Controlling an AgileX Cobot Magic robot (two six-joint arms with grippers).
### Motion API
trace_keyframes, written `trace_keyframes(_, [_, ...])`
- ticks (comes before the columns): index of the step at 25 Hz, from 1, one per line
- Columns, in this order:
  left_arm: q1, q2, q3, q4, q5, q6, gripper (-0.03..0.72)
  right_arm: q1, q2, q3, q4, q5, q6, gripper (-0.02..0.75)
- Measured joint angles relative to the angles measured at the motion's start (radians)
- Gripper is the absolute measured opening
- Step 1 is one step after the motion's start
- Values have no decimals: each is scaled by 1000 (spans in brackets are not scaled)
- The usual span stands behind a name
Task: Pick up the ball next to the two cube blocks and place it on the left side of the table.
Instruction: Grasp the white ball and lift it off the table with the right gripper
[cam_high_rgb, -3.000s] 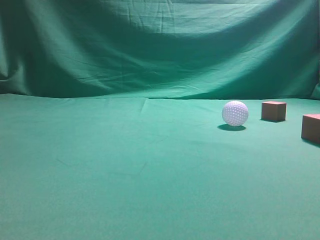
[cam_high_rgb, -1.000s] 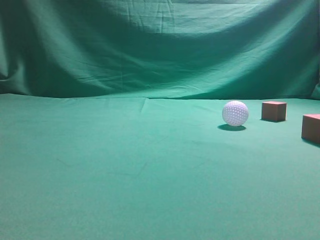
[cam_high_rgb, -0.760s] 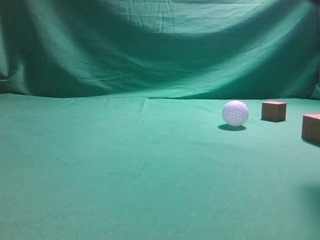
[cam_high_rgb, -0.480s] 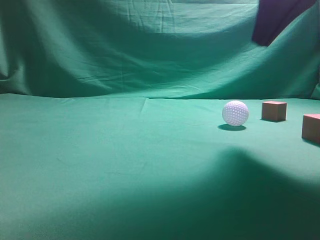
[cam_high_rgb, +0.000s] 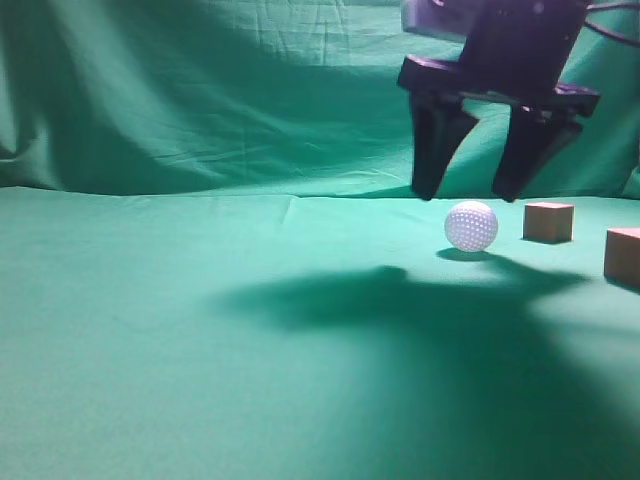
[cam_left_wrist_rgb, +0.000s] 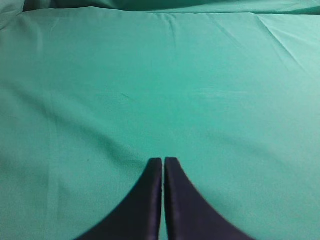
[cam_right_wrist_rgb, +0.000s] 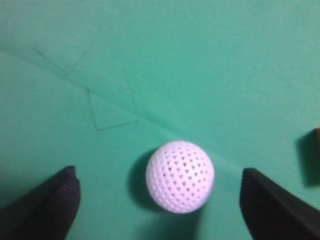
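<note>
The white dimpled ball lies on the green table at the right, left of the two reddish-brown cube blocks, one close by and one at the right edge. My right gripper hangs open just above the ball, a black finger on each side. In the right wrist view the ball lies between the spread fingertips of the right gripper, untouched. My left gripper is shut and empty over bare cloth.
A green cloth backdrop rises behind the table. The right arm casts a wide shadow over the front right of the cloth. A cube's edge shows at the right of the right wrist view.
The right arm has come down from the upper right and now hangs open over the ball. Its shadow has spread over the cloth. Ball and cubes have not moved.
</note>
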Motion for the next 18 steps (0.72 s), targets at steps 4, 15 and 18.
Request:
trace_keyframes(4, [0,0,0,0,0,0,0,0,48,-8,0,-41,-3,643])
trace_keyframes(15, [0,0,0,0,0,0,0,0,103,-18,0,-89,-38,298])
trace_keyframes(18, [0,0,0,0,0,0,0,2,93,-75,12,-53,-40,308])
